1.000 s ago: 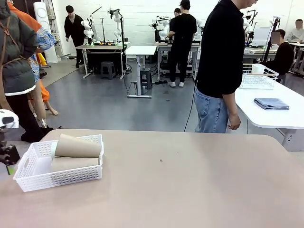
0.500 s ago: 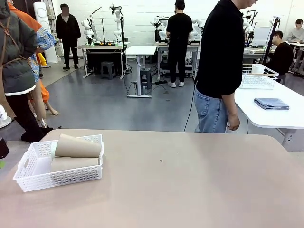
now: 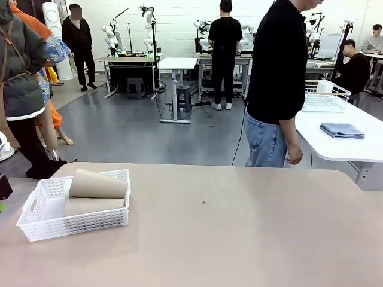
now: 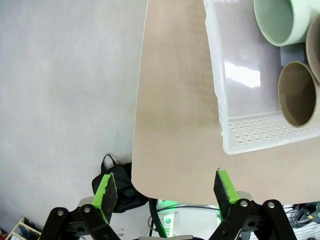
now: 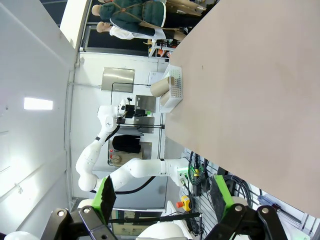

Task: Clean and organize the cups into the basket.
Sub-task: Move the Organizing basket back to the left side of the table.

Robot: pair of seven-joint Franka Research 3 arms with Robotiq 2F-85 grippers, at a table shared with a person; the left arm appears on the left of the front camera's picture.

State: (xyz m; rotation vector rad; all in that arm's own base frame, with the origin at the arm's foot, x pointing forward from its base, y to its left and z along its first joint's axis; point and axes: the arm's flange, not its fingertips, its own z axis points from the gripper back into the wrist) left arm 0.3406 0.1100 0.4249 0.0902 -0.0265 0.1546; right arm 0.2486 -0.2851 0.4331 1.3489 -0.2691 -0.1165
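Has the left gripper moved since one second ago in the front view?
Yes. The left gripper has drawn back leftward, away from the basket.

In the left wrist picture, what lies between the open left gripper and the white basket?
Only bare tabletop lies between the left gripper and the basket, as the left wrist view shows.

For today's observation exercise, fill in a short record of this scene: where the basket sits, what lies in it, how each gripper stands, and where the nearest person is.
basket: white basket on the table's left part, near the edge
contents: two brown cups lying on their sides, one atop the other; a green cup beside them, seen from the left wrist
left gripper: open, empty, above the table corner
right gripper: open, empty, off the table's edge
person: standing at the far side, hands off the table
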